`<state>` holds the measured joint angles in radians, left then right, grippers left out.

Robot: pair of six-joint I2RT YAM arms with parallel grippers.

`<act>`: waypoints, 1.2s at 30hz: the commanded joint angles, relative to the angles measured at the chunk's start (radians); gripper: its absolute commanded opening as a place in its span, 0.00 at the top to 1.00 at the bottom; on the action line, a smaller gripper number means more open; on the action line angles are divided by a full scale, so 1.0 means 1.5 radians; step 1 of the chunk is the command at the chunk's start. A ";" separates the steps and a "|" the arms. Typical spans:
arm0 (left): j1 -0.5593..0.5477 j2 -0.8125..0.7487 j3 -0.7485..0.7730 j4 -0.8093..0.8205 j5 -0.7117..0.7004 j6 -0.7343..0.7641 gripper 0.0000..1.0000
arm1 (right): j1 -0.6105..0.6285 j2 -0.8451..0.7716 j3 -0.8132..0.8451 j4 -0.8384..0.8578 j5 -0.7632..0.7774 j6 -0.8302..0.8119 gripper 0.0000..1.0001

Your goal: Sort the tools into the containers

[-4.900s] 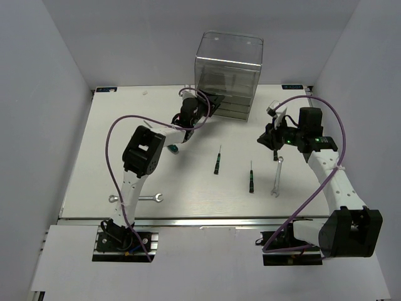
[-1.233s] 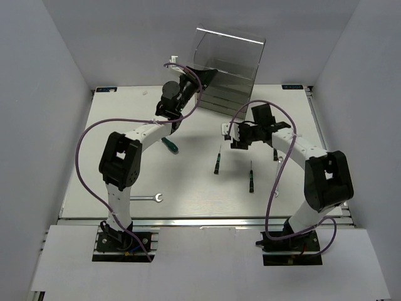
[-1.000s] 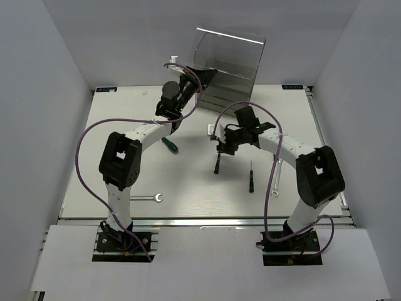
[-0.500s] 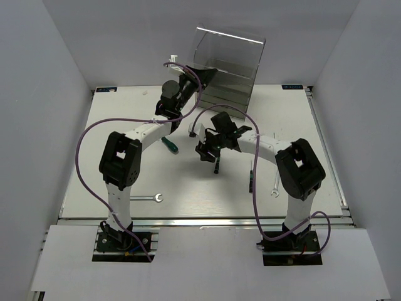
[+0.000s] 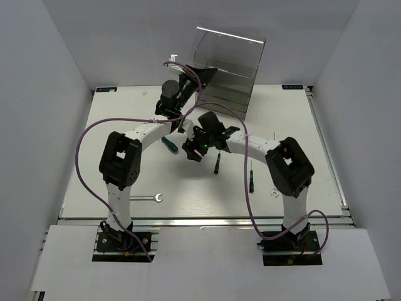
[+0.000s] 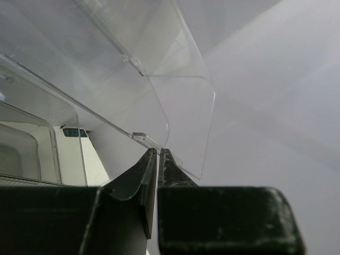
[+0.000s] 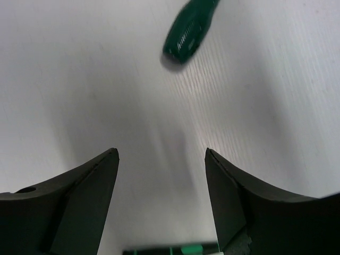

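Green screwdriver (image 7: 189,30) ahead of right hand (image 7: 160,155)

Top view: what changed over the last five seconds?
The right gripper swung left, from over the right wrench to beside the leftmost screwdriver, jaws open. The left gripper, shut on an edge of the clear cabinet, rose, and the cabinet's lid is now open. The middle screwdriver and left wrench stayed put.

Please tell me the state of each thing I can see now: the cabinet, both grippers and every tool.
Clear plastic cabinet: upright, lid open.
Left gripper: shut on the cabinet's clear edge.
Right gripper: open, empty.
Left screwdriver: lying flat, free.
Middle screwdriver: lying flat, free.
Right screwdriver: lying flat, free.
Left wrench: lying flat.
Right wrench: lying flat, partly hidden by the right arm.
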<state>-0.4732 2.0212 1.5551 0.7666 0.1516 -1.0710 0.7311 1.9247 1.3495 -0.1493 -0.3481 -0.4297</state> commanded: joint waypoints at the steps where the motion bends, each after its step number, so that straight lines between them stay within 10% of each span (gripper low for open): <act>1: 0.012 -0.015 0.033 0.004 -0.019 0.004 1.00 | 0.030 0.045 0.067 0.037 0.046 0.091 0.28; 36: 0.014 -0.005 0.073 -0.046 -0.025 0.007 1.00 | 0.079 0.288 0.293 0.137 0.189 0.190 0.33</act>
<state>-0.4728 2.0220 1.6363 0.6998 0.1501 -1.0706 0.8433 2.3371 1.7454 0.0090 -0.1017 -0.1562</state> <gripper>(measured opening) 0.163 0.684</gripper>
